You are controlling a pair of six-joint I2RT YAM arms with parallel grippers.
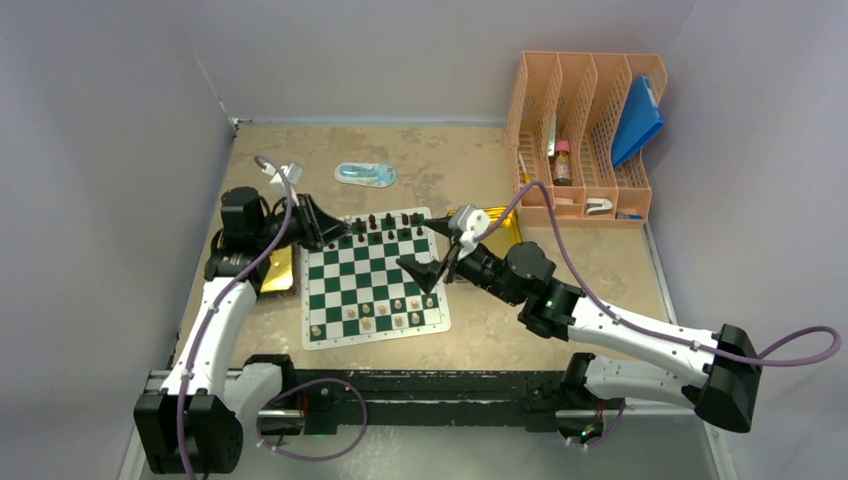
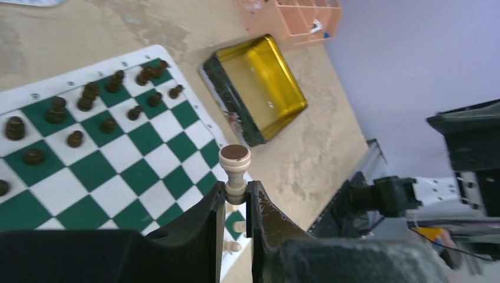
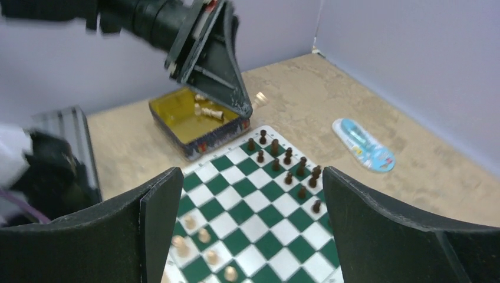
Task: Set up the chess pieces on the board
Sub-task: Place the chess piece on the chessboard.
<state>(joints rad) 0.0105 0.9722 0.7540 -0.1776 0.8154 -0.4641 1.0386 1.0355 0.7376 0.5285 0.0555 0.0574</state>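
A cream chess piece (image 2: 234,171) is pinched by its stem in the left claw (image 2: 236,191), in the air by the far left corner of the board (image 1: 345,292). Dark pieces (image 1: 385,222) stand along the far rows and other cream pieces (image 1: 385,312) on the near ones. The right claw (image 3: 250,177) hangs over the board's right side, spread wide and holding nothing. A gold tray (image 2: 298,97) lies beside the board on the tabletop (image 1: 450,160).

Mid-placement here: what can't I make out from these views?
Top view: piece types on the board too small; held piece hidden by the left hand.
Left wrist: board's near rows mostly behind its fingers.
Right wrist: board's near corners behind the right hand's fingers; tray partly behind the left hand.
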